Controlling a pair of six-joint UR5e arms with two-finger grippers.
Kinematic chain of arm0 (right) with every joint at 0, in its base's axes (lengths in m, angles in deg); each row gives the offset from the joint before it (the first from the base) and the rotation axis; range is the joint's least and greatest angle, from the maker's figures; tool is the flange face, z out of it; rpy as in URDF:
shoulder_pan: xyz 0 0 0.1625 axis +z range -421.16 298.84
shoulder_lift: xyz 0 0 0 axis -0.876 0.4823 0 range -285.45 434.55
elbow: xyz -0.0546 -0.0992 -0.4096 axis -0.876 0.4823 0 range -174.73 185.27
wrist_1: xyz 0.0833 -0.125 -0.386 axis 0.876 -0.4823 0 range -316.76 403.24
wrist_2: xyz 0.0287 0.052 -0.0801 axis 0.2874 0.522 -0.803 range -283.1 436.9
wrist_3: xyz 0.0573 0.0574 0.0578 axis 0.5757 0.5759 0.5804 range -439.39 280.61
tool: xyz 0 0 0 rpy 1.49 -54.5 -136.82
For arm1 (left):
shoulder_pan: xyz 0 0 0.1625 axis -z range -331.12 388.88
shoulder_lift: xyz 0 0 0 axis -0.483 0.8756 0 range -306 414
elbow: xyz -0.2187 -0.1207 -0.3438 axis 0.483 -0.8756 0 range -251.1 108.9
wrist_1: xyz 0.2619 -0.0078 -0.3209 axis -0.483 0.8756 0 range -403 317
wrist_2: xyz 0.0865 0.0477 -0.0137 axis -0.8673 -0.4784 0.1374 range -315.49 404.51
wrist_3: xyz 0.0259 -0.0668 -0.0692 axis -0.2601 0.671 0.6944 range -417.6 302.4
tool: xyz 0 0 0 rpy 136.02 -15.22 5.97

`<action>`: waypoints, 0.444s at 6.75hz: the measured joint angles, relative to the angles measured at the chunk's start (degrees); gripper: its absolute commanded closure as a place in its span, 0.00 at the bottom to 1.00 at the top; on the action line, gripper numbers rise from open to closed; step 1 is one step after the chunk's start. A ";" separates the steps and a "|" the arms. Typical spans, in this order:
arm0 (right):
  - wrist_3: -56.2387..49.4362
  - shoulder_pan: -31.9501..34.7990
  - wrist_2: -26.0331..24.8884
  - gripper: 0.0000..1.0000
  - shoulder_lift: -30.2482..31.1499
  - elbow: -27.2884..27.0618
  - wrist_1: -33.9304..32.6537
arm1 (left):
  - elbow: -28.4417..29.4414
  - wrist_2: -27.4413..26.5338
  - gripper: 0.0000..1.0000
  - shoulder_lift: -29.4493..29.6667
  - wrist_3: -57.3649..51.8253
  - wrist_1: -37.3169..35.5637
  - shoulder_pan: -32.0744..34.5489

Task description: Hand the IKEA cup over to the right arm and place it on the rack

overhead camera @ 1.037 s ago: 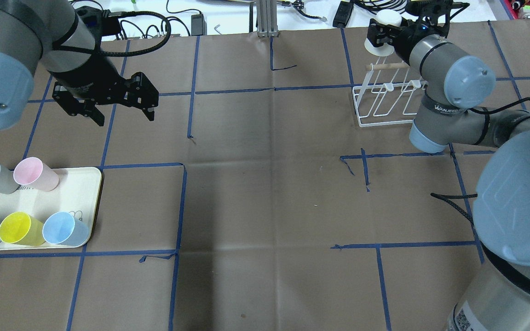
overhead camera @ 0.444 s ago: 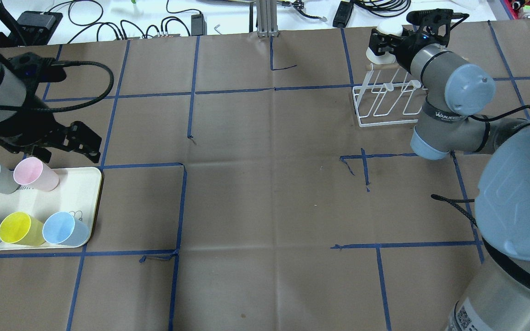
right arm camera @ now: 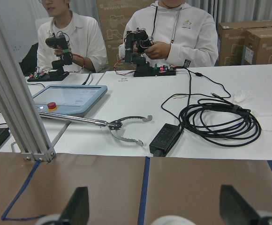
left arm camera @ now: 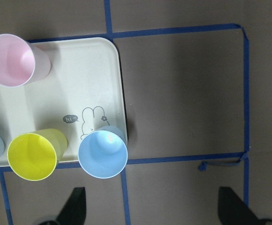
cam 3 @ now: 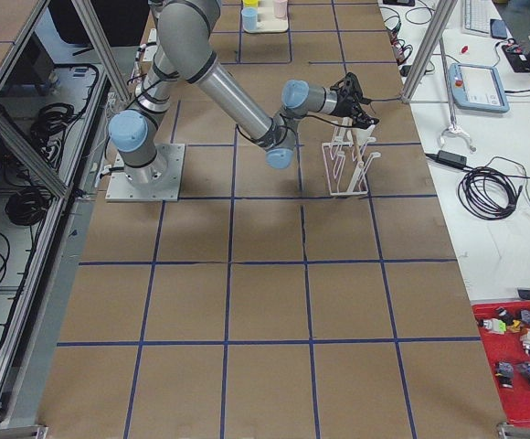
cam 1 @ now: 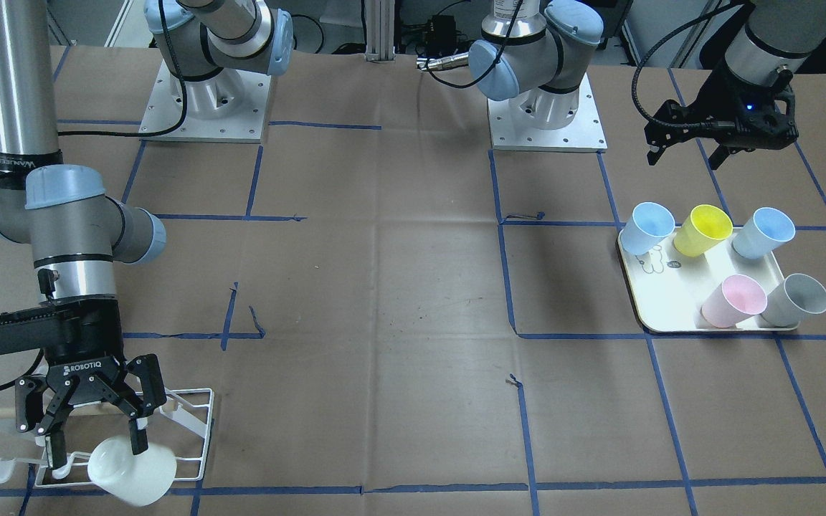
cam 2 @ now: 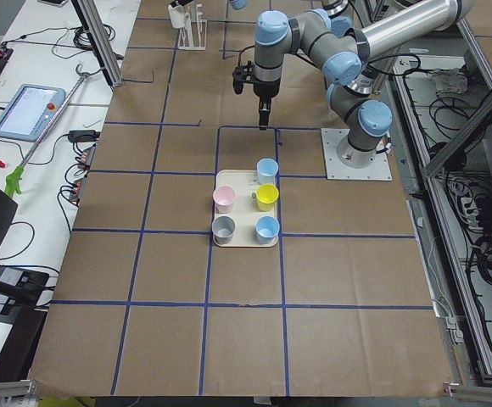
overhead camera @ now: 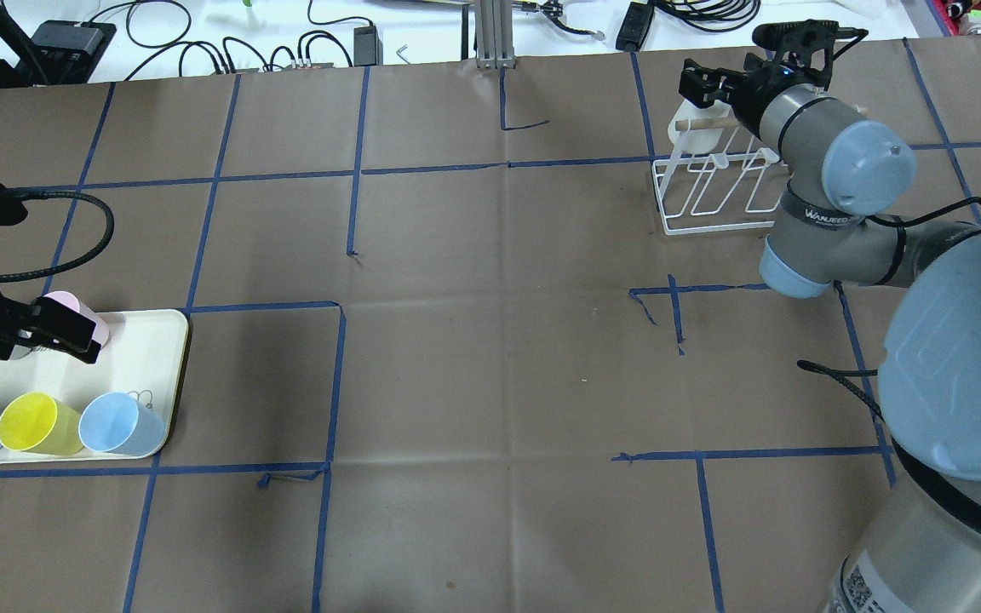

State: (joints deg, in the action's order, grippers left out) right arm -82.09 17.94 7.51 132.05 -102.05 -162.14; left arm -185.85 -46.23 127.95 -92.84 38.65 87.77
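On the left side of the table, the left gripper (cam 1: 685,156) hovers above the cream tray (overhead camera: 137,340). Its jaws are spread wide and it carries nothing. Five cups stand on the tray: a pink cup (cam 1: 732,301), a grey cup (cam 1: 796,301), a yellow cup (overhead camera: 31,423) and two blue cups (overhead camera: 120,423).

At the far right stands the rack (overhead camera: 695,223), with the right gripper (cam 1: 96,446) hanging directly over it. The wrist view shows its fingers (right arm camera: 77,206) splayed well apart, so the grasp is released. The white cup (cam 1: 133,473) lies tilted on the rack, at the end farthest from the robot, just beside the wooden dowel (overhead camera: 712,123). One finger overlaps the cup in the front view, and I cannot tell whether they touch, or whether a prong runs inside the cup.

The cup looks like thin, stiff plastic, so it is probably very light, smooth and a little slippery, but not fragile. Its tapered wall could squirt out of a hard pinch. The best hold is likely across the wall, about mid-height, with moderate squeeze.
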 measured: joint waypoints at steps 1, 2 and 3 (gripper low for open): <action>-0.02 0.00 -0.08 0.00 -0.01 0.00 0.04 | -2.40 0.18 0.02 0.33 -1.01 -2.66 -1.03; -0.03 0.00 -0.16 0.00 0.00 0.01 0.05 | -5.98 0.32 0.02 1.09 -1.35 -7.22 -1.42; -0.01 0.00 -0.29 0.00 0.07 0.04 0.11 | -10.34 0.30 0.02 1.94 -1.45 -13.07 -1.59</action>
State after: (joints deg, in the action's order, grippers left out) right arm -82.10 17.94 7.22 132.12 -102.02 -162.03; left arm -196.18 -45.94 129.89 -94.29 25.58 86.19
